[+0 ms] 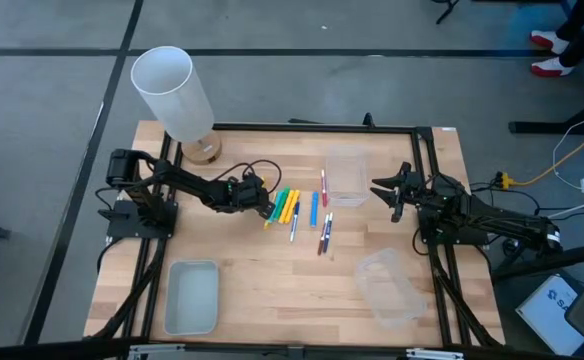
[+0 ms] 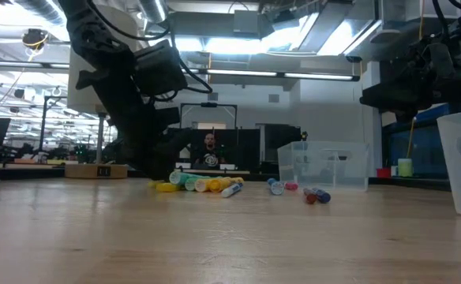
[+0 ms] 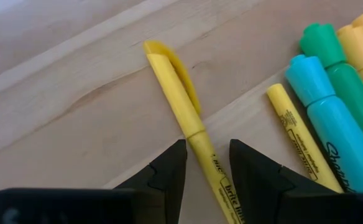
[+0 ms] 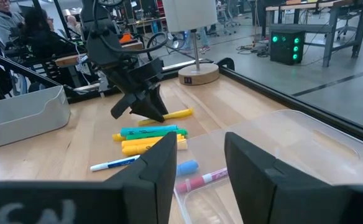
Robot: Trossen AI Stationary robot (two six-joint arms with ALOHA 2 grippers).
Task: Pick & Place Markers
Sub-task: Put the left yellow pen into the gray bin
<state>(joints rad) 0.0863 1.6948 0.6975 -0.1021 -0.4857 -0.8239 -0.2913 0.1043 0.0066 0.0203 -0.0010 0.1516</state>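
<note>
Markers (image 1: 297, 212) lie in a loose row on the wooden table (image 1: 272, 290), just beside the near edge of the clear tray (image 1: 346, 178) and spreading away from it toward the left arm; the thick yellow, green and blue ones are bunched at the end of the row farthest from the tray, thinner pens closer to it; the outermost piece, a yellow highlighter (image 3: 188, 124), sits apart from the bunch on its far-from-tray side

Left gripper (image 3: 207, 165) is down at table level over that highlighter; its jaws stand slightly parted with the yellow barrel running between them, a sliver of gap showing on each side, so nothing is gripped yet as far as the left wrist view shows; long axis of the highlighter runs straight out ahead of the fingers, cap end away from the wrist, so the fingers straddle the barrel crosswise; judgement: closing should catch the barrel behind the cap

Right gripper (image 4: 197, 168) waits beside the clear tray on the side away from the markers, jaws parted, holding nothing; left arm is clearly the nearer one; neighbouring markers lie near but apart from the left fingers
</note>
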